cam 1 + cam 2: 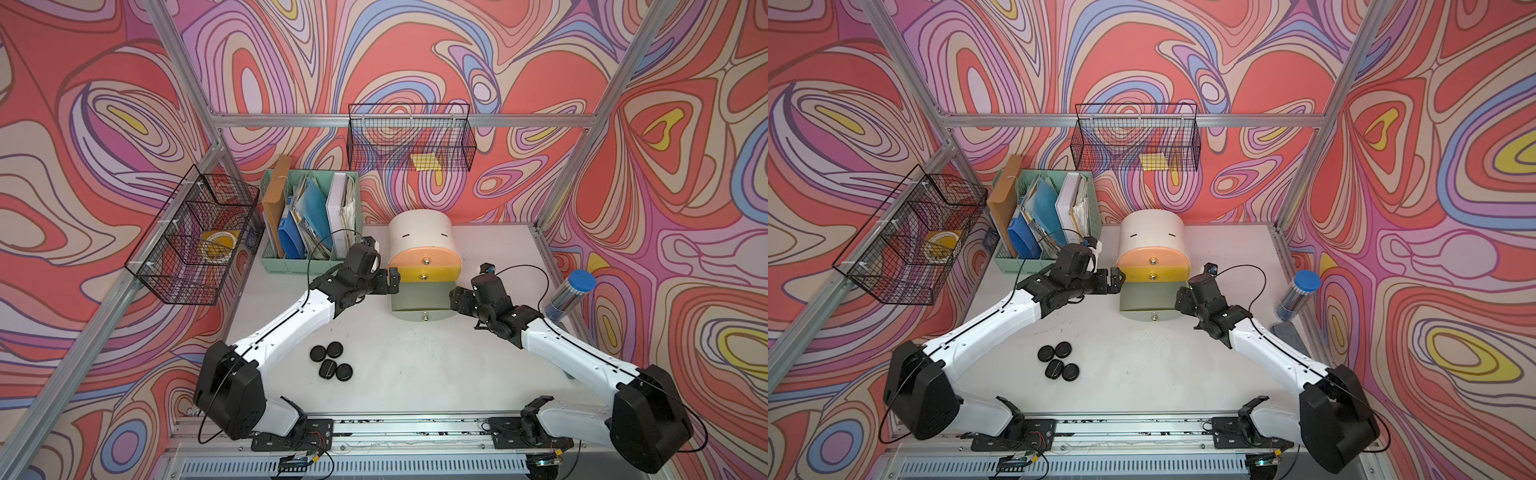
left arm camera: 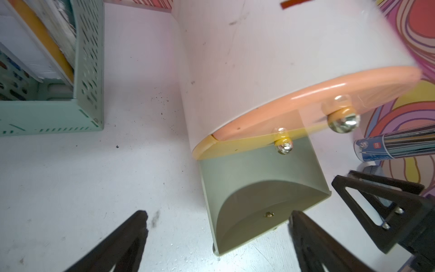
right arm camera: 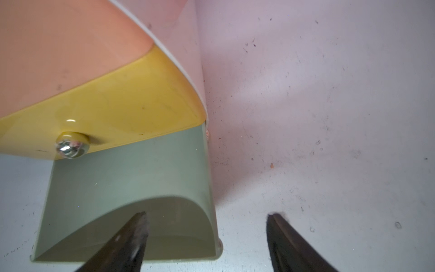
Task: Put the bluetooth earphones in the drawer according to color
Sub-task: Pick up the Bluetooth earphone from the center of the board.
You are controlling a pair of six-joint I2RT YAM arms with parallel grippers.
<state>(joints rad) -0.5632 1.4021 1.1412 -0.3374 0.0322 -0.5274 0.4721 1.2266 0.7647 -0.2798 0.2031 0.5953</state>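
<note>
Black bluetooth earphones [image 1: 327,368], four rounded cases, lie in a tight cluster on the white bench [image 1: 415,365]. They are near its front half and just beside the left arm [image 1: 291,316]. Both top views show the cluster [image 1: 1054,368]. It lies well apart from the drawer chest [image 1: 424,239].

The drawer chest stands upright at the back centre of the bench, its white barrel top uppermost.
- The peach drawer [image 1: 415,258] is at the top and is shut.
- The yellow drawer [image 1: 440,275] is in the middle and is shut.
- The grey-green drawer [image 1: 419,299] is at the bottom and extends toward the front of the bench, with its cavity open upward.

The left jaws are spread wide and hold nothing. They sit just beside the left end of the yellow drawer front.

The right jaws are also spread wide and hold nothing. They sit at the right side of the extended grey-green drawer. In the right wrist view one finger [image 3: 127,240] is over the drawer cavity and the other is over the bench, with the drawer's side wall between them. Whether either finger touches the wall cannot be told.

Surrounding items:
- A mint-green file holder [image 1: 291,266] packed with folders stands left of the chest.
- A clear tube with a blue cap [image 1: 571,293] is tilted at the right edge of the bench.
- Two black wire baskets [image 1: 178,286] [image 1: 361,137] hang on the frame.
</note>
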